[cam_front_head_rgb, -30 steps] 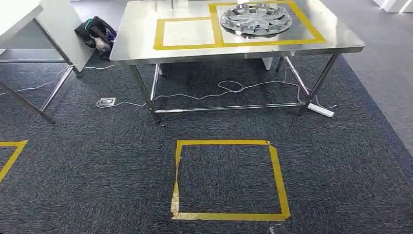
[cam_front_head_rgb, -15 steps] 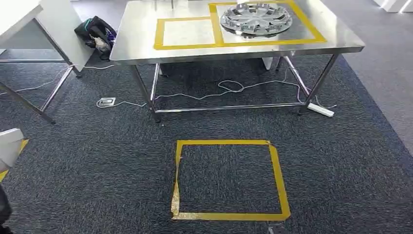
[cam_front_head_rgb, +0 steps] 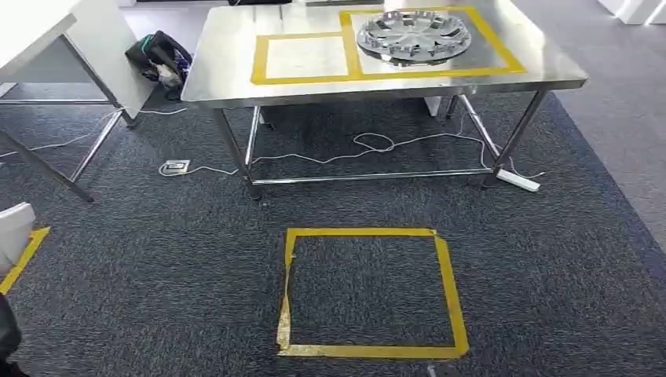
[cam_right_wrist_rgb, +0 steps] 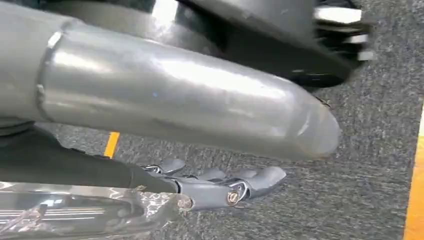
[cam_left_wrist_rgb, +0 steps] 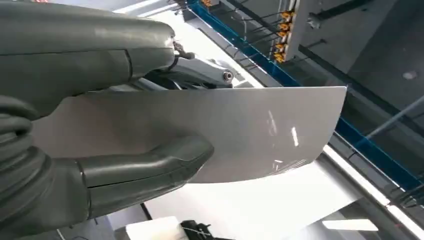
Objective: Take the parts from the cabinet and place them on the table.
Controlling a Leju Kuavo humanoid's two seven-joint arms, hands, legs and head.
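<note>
- My left hand (cam_left_wrist_rgb: 105, 165) grips a thin, curved silver sheet part (cam_left_wrist_rgb: 240, 132): thumb pressed on one face, fingers (cam_left_wrist_rgb: 200, 75) behind the other. In head view a white corner of the part (cam_front_head_rgb: 14, 232) shows at the far left edge, above the carpet.
- My right hand (cam_right_wrist_rgb: 220, 185) hangs over the dark carpet (cam_right_wrist_rgb: 370, 150), fingers extended and open w/ nothing clearly betw. them. A crinkly clear-wrapped item (cam_right_wrist_rgb: 85, 212) sits at the frame edge next to the hand; can't tell if it's touching or held.
- Steel table (cam_front_head_rgb: 228, 75) ahead, on 4 legs, w/ 2 yellow-tape rectangles on top, side by side and sharing an edge.
- Smaller tape rectangle (cam_front_head_rgb: 302, 56): bare inside.
- Larger tape rectangle (cam_front_head_rgb: 487, 47): holds 1 silver wheel cover (cam_front_head_rgb: 414, 34), lying flat, fully inside the tape.
- Carpet in front of table: 1 yellow-tape square (cam_front_head_rgb: 369, 290), only carpet inside. Part of another tape mark (cam_front_head_rgb: 23, 255) at far left.
- Under the table: 1 white cable (cam_front_head_rgb: 369, 145) looped on the floor, 1 white power strip (cam_front_head_rgb: 518, 179) near a right leg, 1 small floor socket plate (cam_front_head_rgb: 174, 166) left of the legs.
- 1 dark bag (cam_front_head_rgb: 161, 56) on the floor betw. the steel table and a white table (cam_front_head_rgb: 31, 31) at left.
</note>
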